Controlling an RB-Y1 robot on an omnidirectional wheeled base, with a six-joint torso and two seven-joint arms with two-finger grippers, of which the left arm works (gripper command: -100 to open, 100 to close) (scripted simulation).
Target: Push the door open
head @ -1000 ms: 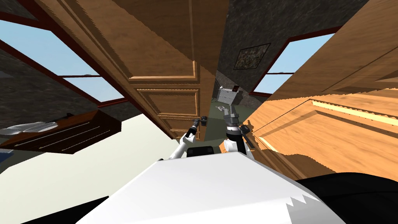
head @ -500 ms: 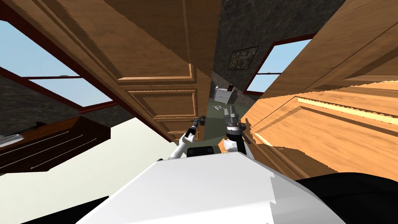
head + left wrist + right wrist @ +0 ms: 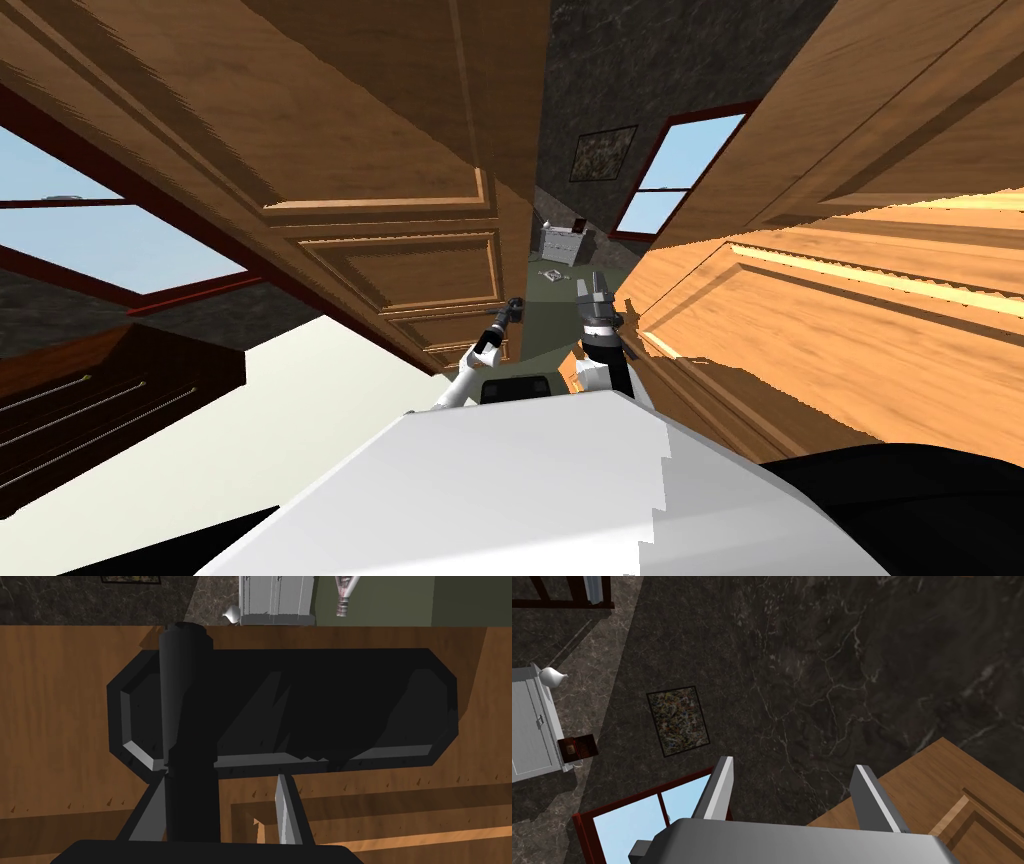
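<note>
The brown wooden panelled door (image 3: 400,200) stands ajar on the left of the scene. Its free edge borders a narrow gap that shows a strip of green floor (image 3: 545,292). A lighter wooden panelled surface (image 3: 850,330) closes the gap's right side.

The left gripper (image 3: 515,305) is at the door's free edge, right on the black lever handle (image 3: 187,701). Its fingers (image 3: 287,811) are apart and straddle the lever without clamping it. The lever sits close against one finger and well clear of the other.

The lever's long axis runs along the fingers, out from the gripper body toward the door's free edge. The long black plate (image 3: 350,706) behind it lies crosswise. The door face is directly beyond the fingertips.

The right gripper (image 3: 597,292) hangs in the gap, just right of the door's edge and apart from it. Its fingers (image 3: 719,786) are also spread and hold nothing.

The left arm is therefore the nearer one. The push most likely has to go far and to the left, against the panel beside the handle, to widen the gap. The loose straddle could let the fingers slide along the lever.
</note>
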